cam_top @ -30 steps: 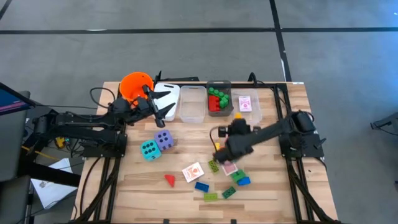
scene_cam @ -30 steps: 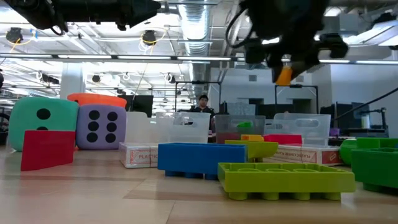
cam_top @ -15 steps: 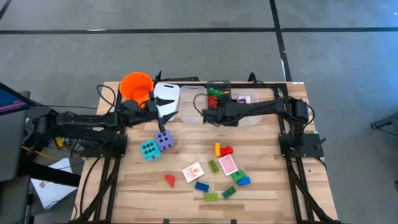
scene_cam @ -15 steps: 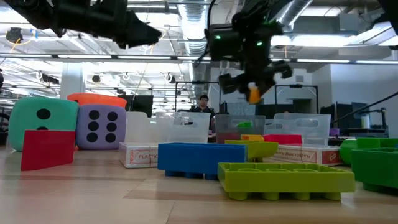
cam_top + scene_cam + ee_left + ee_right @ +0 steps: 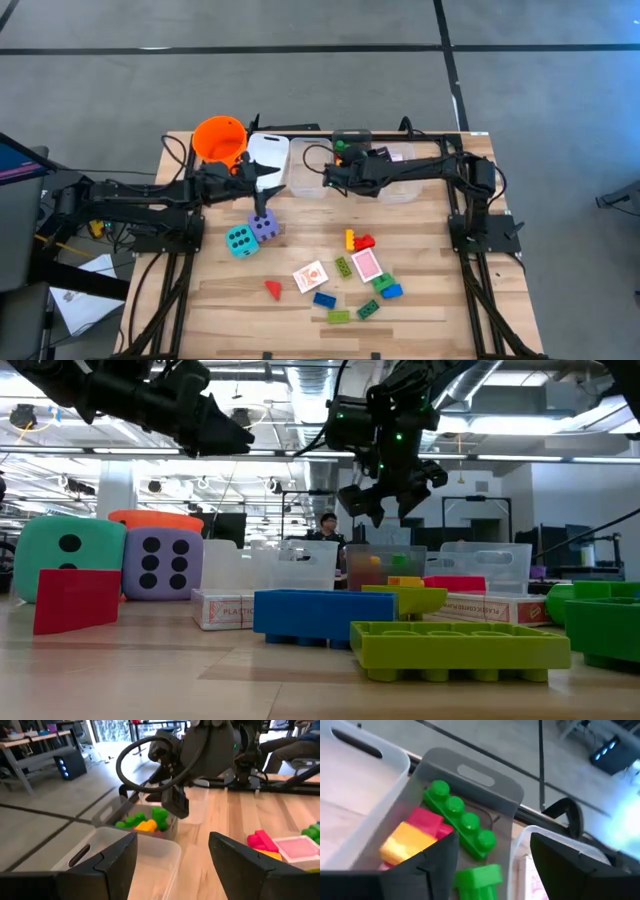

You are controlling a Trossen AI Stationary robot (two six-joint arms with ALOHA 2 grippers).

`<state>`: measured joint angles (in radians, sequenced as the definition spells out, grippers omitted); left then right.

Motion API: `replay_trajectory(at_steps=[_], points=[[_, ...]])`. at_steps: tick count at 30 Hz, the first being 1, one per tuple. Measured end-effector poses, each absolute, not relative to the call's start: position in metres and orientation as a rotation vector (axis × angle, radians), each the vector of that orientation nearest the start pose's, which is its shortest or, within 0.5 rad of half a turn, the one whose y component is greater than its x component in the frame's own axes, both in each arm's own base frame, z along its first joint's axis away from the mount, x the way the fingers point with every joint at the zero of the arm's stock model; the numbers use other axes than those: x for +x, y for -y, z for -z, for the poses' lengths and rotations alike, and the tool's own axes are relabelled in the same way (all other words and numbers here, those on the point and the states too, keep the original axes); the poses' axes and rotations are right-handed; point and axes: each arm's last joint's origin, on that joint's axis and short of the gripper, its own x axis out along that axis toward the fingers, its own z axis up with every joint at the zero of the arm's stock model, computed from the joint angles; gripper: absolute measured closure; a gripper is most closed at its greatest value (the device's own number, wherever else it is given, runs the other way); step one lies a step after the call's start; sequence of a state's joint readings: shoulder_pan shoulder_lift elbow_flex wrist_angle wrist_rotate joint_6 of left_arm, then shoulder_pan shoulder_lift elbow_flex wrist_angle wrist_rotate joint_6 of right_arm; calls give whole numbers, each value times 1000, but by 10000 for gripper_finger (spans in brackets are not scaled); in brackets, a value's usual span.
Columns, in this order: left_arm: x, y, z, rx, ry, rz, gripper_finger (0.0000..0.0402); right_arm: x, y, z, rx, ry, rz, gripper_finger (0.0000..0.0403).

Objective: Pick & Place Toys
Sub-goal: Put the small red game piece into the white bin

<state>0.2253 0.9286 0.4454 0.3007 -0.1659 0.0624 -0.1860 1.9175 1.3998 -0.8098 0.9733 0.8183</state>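
Left gripper [image 5: 268, 187] hovers over the purple die [image 5: 264, 225], close to the white bin [image 5: 268, 157]; fingers [image 5: 116, 861] apart, nothing between them. Teal die [image 5: 240, 240] sits touching the purple one. Risk: a descent here may clip one die and push the pair sideways, since they touch.

Right gripper [image 5: 333, 176] hangs over the brick bin [image 5: 470, 775], jaws apart and empty. A yellow brick [image 5: 406, 843] lies in the bin on a red brick [image 5: 422, 819], beside a long green brick [image 5: 462, 827]. It looks just released and loosely perched; my guess is it could tip or slide as more pieces land.

Both grippers are near each other above the bin row. If the left arm swings toward the bins while the right pulls back, contact is possible.

On the table, well apart from the bins: red wedge [image 5: 273, 289], playing card [image 5: 311, 276], red-backed card [image 5: 367, 265], yellow-and-red brick pair [image 5: 358, 240], blue bricks [image 5: 324, 299]. These lie crowded; grasping one may nudge its neighbours.
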Motion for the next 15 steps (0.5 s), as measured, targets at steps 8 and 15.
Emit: replay_trajectory(at_steps=[8,15], points=[[195,-50,-234,63,-222,-382,165,367,5,-216,-93,-807,1131,159],[195,-49,-236,60,-201,-374,165,349,-100,-221,-109,-706,905,158]])
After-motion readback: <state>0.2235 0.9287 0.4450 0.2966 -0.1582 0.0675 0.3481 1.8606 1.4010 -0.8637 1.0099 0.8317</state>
